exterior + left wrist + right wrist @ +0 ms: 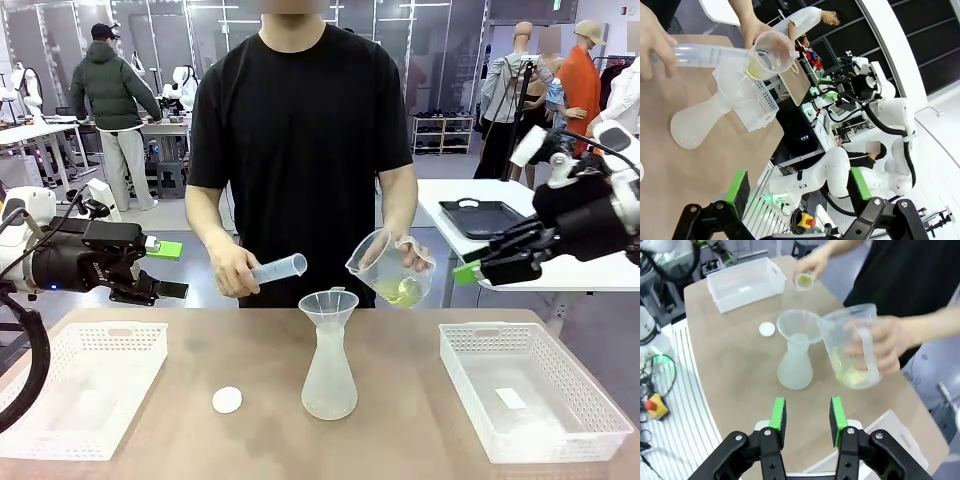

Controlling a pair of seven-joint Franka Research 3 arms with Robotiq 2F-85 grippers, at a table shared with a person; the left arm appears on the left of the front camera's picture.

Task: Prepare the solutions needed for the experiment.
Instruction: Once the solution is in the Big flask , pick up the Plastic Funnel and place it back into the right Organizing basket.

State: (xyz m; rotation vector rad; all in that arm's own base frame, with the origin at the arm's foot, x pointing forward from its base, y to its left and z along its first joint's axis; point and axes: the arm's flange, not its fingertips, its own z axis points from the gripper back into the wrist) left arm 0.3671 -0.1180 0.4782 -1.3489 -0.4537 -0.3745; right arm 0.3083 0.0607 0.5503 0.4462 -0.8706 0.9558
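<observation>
The solutions show as pale yellow-green liquid [400, 292] in a clear jug [385, 262] that the person's hand tilts just above and to the right of the funnel [329, 305]. The funnel sits in a translucent white conical flask [329, 375] at the table's middle. The person's other hand holds a graduated cylinder [280, 268] level, to the left of the funnel. My left gripper [166, 270] hovers open at the left, above the table. My right gripper [470, 268] hangs at the right with its jaws apart and nothing between them. The right wrist view looks down on the flask [795, 370], the jug [852, 347] and my right gripper [807, 421].
A round white stopper disc [227, 400] lies left of the flask. White mesh baskets stand at the left [80, 385] and right [530, 390] table ends. A black tray [480, 216] rests on a table behind.
</observation>
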